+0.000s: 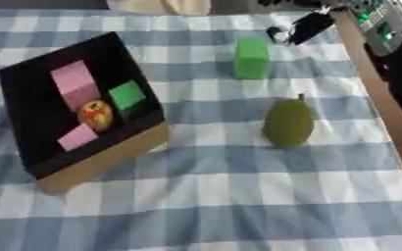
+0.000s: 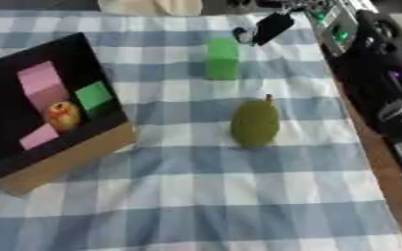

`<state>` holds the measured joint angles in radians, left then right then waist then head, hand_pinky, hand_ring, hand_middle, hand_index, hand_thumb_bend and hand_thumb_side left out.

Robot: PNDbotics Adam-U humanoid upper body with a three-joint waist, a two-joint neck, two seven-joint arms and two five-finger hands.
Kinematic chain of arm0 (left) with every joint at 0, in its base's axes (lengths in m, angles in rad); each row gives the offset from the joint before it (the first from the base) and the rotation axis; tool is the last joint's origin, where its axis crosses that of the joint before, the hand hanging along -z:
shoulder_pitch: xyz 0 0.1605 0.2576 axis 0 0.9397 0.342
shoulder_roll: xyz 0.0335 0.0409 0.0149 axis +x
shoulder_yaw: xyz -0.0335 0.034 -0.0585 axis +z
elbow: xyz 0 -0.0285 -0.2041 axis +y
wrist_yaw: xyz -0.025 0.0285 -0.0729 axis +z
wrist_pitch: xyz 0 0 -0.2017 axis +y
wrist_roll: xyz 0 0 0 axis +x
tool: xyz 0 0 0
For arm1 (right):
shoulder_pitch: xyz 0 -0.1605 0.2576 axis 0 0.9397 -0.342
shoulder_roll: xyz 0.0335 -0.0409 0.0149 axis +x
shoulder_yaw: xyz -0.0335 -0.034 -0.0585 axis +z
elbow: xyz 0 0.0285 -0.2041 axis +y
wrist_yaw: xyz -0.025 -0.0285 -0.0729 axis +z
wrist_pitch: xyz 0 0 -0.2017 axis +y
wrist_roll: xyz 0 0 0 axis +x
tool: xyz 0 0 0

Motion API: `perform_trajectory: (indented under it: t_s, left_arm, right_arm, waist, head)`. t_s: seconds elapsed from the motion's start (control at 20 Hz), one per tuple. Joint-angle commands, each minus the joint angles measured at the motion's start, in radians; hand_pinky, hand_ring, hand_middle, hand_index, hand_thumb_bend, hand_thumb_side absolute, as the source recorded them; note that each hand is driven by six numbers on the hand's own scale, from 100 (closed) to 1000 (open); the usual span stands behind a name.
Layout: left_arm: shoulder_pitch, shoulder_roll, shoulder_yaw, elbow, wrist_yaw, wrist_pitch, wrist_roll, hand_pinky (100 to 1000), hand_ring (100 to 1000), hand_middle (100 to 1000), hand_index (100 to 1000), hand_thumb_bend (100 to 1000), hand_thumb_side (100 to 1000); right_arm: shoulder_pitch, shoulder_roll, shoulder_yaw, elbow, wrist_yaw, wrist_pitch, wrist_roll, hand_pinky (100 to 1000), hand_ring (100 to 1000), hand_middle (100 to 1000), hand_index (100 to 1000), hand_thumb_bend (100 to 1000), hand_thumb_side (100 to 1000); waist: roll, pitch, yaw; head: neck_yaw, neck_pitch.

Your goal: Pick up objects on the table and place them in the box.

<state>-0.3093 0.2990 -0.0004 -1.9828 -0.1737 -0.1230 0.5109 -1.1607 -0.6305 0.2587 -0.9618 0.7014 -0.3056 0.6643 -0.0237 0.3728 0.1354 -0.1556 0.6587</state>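
A robotics lab or test bench: a table (image 1: 238, 196) under a blue-and-white checked cloth carries toy props, a pear (image 1: 288, 122), a green block (image 1: 252, 58) and a black-lined box (image 1: 110, 152), while black equipment with lit green indicators (image 2: 341, 35) lines its right edge.

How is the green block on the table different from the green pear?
The bright green rectangular block has flat sides and sharp corners; the dull olive-green pear is rounded, with a small stem on top. The block sits farther back on the blue-and-white checked tablecloth; the pear sits nearer. The block's green is lighter and brighter than the pear's. Both are green, stand on the cloth, and are outside the black box, not yet put in.
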Motion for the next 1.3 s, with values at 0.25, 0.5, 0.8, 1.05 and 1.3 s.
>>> perform_trajectory:
  t_s: [0.25, 0.5, 0.8, 1.05, 1.3]
  left_arm:
    - [-0.008, 0.023, 0.008, -0.017, -0.001, 0.003, -0.004, 786, 789, 706, 811, 385, 755]
    - [-0.010, 0.018, 0.006, -0.017, 0.003, 0.004, -0.008, 786, 789, 700, 811, 382, 743]
    - [-0.011, 0.012, 0.004, -0.017, 0.007, 0.005, -0.011, 786, 789, 698, 810, 378, 752]
    - [-0.012, 0.010, 0.004, -0.017, 0.008, 0.005, -0.010, 785, 788, 698, 810, 375, 754]
    - [-0.013, 0.007, 0.003, -0.017, 0.010, 0.005, -0.011, 785, 788, 698, 810, 372, 757]
  right_arm:
    - [-0.009, -0.025, 0.016, 0.012, -0.029, -0.042, 0.063, 957, 964, 921, 987, 188, 426]
    - [-0.006, -0.011, 0.016, 0.015, -0.021, -0.031, 0.049, 957, 964, 920, 988, 230, 370]
    - [-0.009, 0.008, 0.011, 0.031, 0.033, -0.007, -0.019, 956, 963, 919, 989, 248, 357]
    - [-0.009, 0.018, 0.008, 0.049, 0.064, 0.002, -0.058, 954, 963, 919, 990, 265, 369]
    - [-0.008, 0.028, 0.009, 0.077, 0.103, 0.001, -0.063, 953, 963, 919, 991, 262, 408]
  waist:
    - [-0.008, -0.025, 0.004]
    - [-0.006, -0.019, 0.008]
    - [-0.007, -0.012, 0.012]
    - [-0.009, -0.007, 0.015]
    - [-0.011, -0.001, 0.017]
  head:
    - [-0.005, 0.002]
    - [-0.010, 0.002]
    - [-0.016, -0.004]
    - [-0.018, -0.009]
    - [-0.020, -0.012]
